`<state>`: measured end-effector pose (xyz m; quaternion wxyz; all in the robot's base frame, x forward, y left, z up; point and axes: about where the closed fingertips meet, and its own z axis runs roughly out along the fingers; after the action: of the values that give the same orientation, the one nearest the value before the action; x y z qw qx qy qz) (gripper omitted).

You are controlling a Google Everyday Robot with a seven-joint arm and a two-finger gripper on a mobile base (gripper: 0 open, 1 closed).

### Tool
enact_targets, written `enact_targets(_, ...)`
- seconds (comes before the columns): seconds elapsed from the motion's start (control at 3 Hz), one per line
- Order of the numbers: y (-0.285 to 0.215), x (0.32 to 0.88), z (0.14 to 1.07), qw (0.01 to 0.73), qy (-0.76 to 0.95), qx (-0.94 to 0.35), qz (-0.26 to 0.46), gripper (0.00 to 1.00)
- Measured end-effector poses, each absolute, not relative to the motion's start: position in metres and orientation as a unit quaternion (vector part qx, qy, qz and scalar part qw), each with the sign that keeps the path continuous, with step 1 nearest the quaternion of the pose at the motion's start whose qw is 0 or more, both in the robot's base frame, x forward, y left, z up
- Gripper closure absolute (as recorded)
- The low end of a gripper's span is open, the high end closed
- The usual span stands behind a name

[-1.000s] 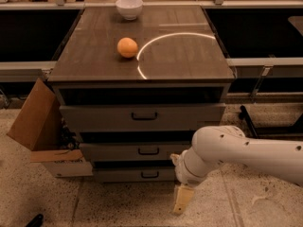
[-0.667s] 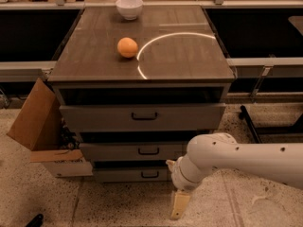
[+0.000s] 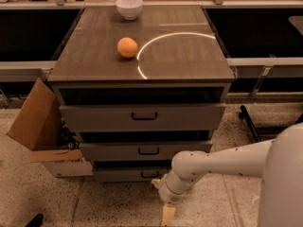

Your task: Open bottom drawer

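Note:
The bottom drawer (image 3: 118, 175) is the slim grey front lowest in the three-drawer cabinet, and it looks closed. Its small dark bail handle (image 3: 150, 174) is in plain view. My gripper (image 3: 167, 214) hangs from the white arm (image 3: 222, 162) and points down at the floor. It is just below and slightly right of the bottom drawer's handle, in front of the cabinet. The mid-sized middle drawer (image 3: 148, 151) and the tall top drawer (image 3: 144, 116) sit above it, each with a dark handle.
An orange (image 3: 127, 47) and a white bowl (image 3: 129, 7) rest on the cabinet's wooden top (image 3: 189, 56). An open cardboard box (image 3: 40, 126) stands on the speckled floor against the cabinet's left side. Dark shelving runs behind.
My arm has swung left and lower, bringing the gripper from slightly farther right in front of the cabinet to just below the bottom drawer's handle. The drawers have not moved.

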<state>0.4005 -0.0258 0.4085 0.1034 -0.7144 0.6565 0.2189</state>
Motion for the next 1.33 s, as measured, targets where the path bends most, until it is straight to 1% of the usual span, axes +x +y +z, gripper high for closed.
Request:
enact_targets(0.33, -0.02, 0.388, 0.377, 0.091, 0.656, -0.709, 0.243, 0.0)
enact_targets(0.67, -0.029, 0.404, 0.364, 0.09, 0.661, -0.71, 0.223, 0.0)
enact_targets(1.33, -0.069, 0.448, 0.31, 0.141, 0.668, -0.712, 0.165, 0.0)
